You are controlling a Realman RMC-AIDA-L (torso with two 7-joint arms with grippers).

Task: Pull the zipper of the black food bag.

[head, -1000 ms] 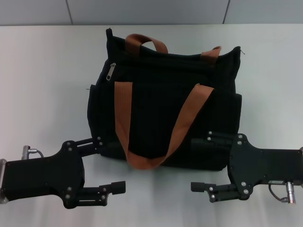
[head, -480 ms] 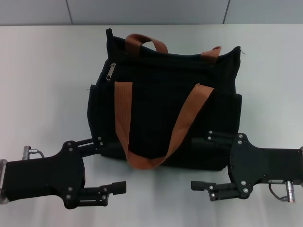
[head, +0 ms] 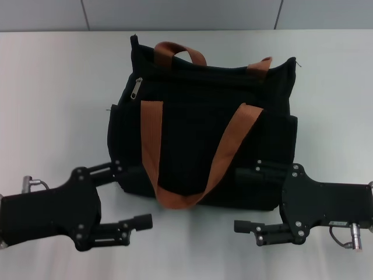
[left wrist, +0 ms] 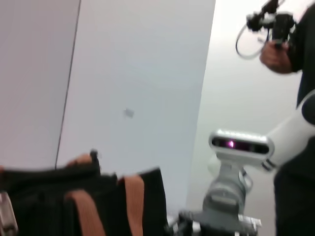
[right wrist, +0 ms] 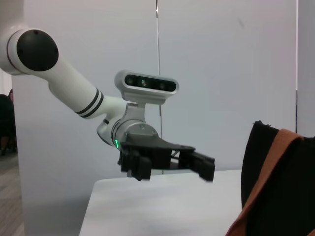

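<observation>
The black food bag (head: 198, 122) lies on the white table (head: 52, 93), with brown-orange strap handles (head: 152, 146) draped over its front. The zipper's silver pull tab (head: 137, 88) hangs at the bag's top left corner. My left gripper (head: 131, 195) is open and empty at the bag's near left corner, its upper finger close to the bag's bottom edge. My right gripper (head: 247, 198) is open and empty at the near right corner. The right wrist view shows the left gripper (right wrist: 170, 169) open, and the bag's edge (right wrist: 261, 167). The left wrist view shows the bag (left wrist: 44, 191).
The table's far edge meets a grey wall (head: 175, 14). In the left wrist view the right arm's wrist camera (left wrist: 238, 145) shows, and a person (left wrist: 295, 44) stands beyond it holding a device.
My left gripper has risen a little, tilting slightly. The right gripper and the bag have barely moved.
</observation>
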